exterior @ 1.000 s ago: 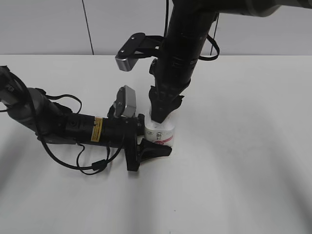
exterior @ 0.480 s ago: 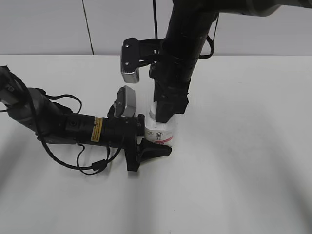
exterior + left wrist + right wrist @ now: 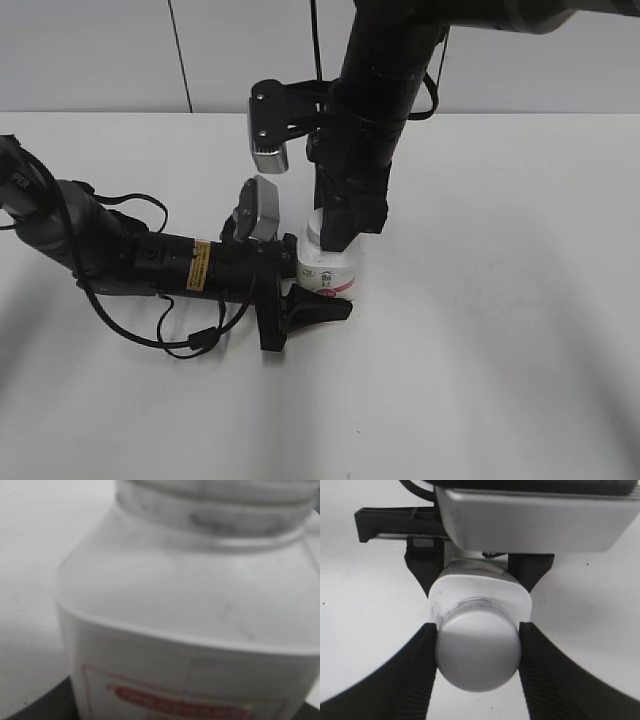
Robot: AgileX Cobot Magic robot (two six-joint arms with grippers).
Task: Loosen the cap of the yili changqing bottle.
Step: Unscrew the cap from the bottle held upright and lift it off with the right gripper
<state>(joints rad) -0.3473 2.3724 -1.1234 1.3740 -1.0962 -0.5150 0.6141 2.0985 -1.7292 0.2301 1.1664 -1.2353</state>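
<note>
The yili changqing bottle [image 3: 335, 276] stands upright on the white table, white with a pink-red label. It fills the left wrist view [image 3: 190, 630]; its shoulders show in the right wrist view [image 3: 480, 587]. My left gripper [image 3: 312, 290] lies low from the left and is shut on the bottle's body. My right gripper [image 3: 338, 232] comes straight down from above. Its two black fingers [image 3: 479, 652] press both sides of the white cap [image 3: 477, 652]. In the exterior view the cap is mostly hidden behind the right fingers.
The white table [image 3: 500, 330] stretches all round the bottle. The left arm and its loose black cables [image 3: 150, 300] lie across the table's left part. A grey wall stands behind.
My right wrist has turned about the bottle's upright axis: its camera block swung from pointing sideways to hanging downward at the left. The bottle and left arm stayed put.
</note>
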